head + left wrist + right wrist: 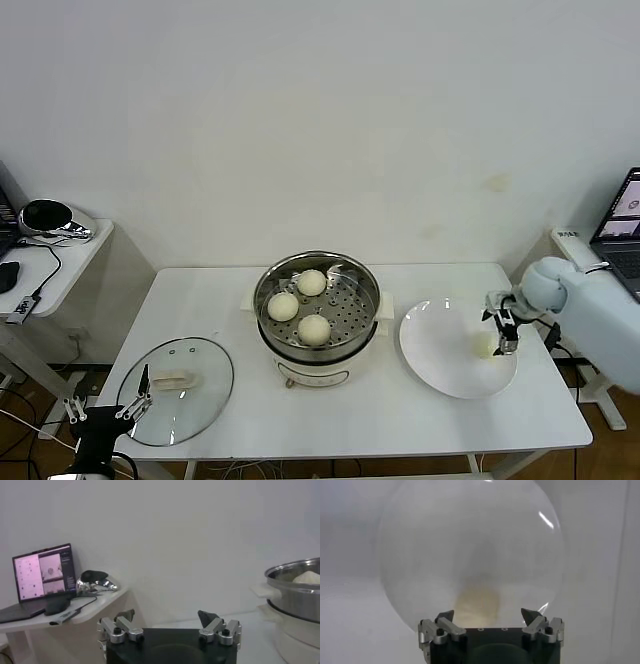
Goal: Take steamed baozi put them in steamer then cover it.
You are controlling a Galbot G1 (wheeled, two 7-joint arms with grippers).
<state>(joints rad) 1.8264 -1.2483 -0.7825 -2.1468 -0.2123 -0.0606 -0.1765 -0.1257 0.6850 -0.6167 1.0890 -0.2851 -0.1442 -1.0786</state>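
Note:
The steamer (pixel 318 345) stands mid-table, uncovered, with three baozi (pixel 314 329) on its perforated tray. A fourth baozi (pixel 484 346) lies on the white plate (pixel 440 365) to its right. My right gripper (pixel 503 334) is low over the plate, at that baozi's right side. In the right wrist view it is open (pixel 488 616), with the baozi (pixel 476 604) just ahead between the jaws, untouched. The glass cover (pixel 205 385) lies flat on the table's left front. My left gripper (pixel 108 410) is open and empty at the cover's near left edge. It also shows in the left wrist view (pixel 167 619).
A side table (pixel 70 265) at the left holds a laptop (pixel 42 575) and a chrome-and-black object (pixel 48 217). Another laptop (pixel 622 225) stands at the far right. The steamer's wall (pixel 295 597) shows in the left wrist view.

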